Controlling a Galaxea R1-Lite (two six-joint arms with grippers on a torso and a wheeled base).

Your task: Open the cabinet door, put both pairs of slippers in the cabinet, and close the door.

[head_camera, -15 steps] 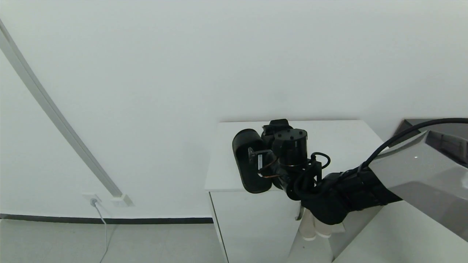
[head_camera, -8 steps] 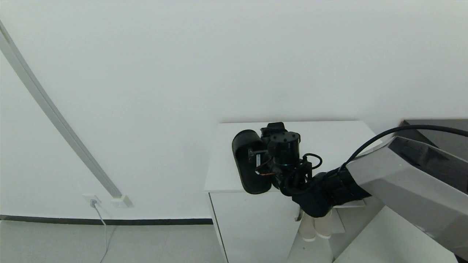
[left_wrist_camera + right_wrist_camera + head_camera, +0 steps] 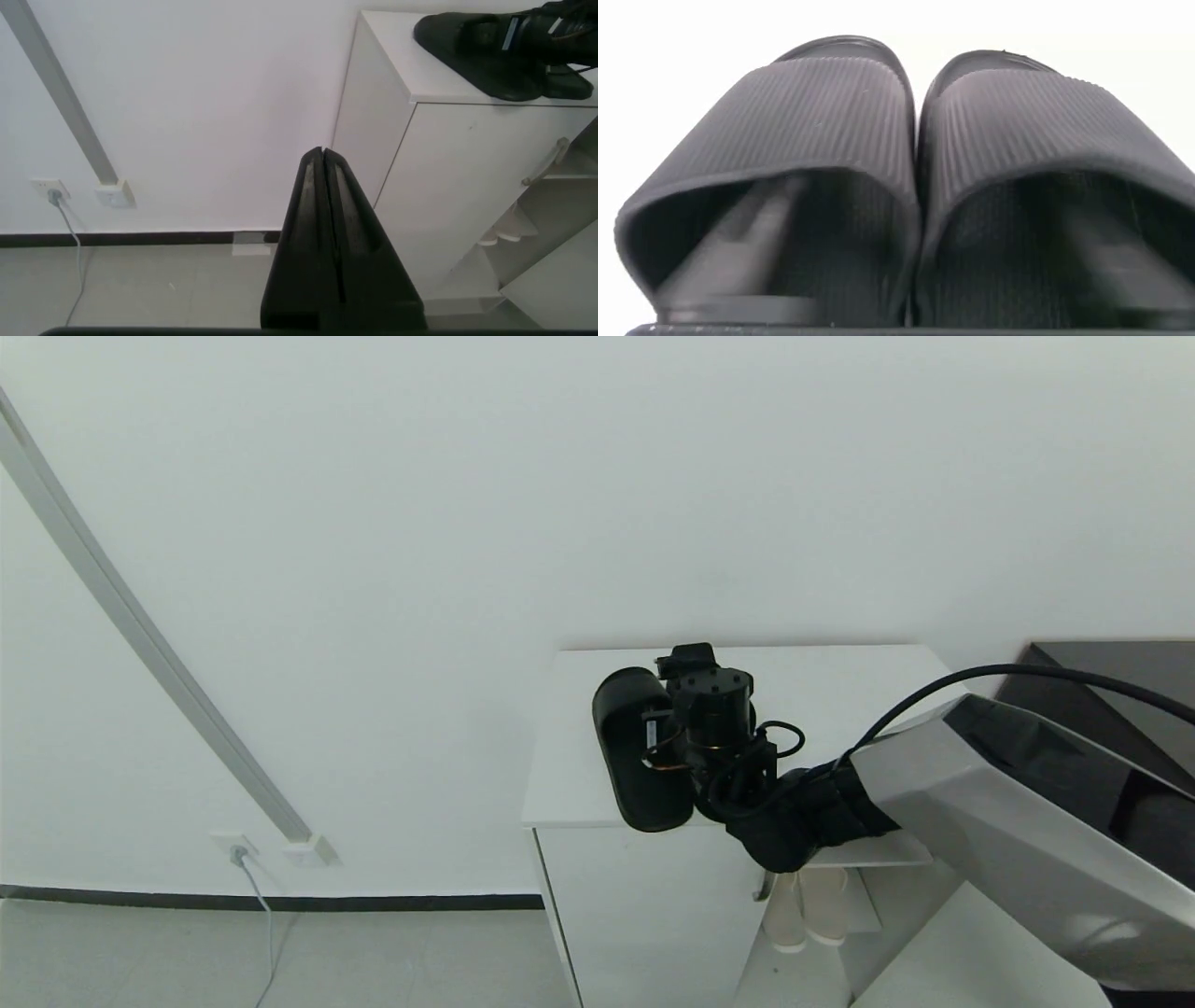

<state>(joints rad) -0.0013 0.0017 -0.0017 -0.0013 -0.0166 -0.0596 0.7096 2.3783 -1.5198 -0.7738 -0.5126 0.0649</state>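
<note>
A pair of black slippers (image 3: 639,751) sits at the front left of the white cabinet's top (image 3: 840,709), and it overhangs the front edge. My right gripper (image 3: 665,739) is closing on this pair; the ribbed straps (image 3: 906,159) show close up in the right wrist view. From the left wrist view the same black slippers (image 3: 481,42) lie on the cabinet's top. A pair of white slippers (image 3: 808,907) stands on a shelf inside the cabinet, behind the open door (image 3: 971,943). My left gripper (image 3: 322,159) is shut and holds nothing, in the air in front of the cabinet.
The cabinet's left front panel (image 3: 653,915) is closed, with a metal handle (image 3: 547,161). A wall socket with a cable (image 3: 238,849) and a slanted grey duct (image 3: 140,625) are on the wall to the left. Grey floor (image 3: 280,952) lies left of the cabinet.
My right wrist has shifted a little left and back over the cabinet's top, and the forearm has dropped. The black slippers have hardly moved.
</note>
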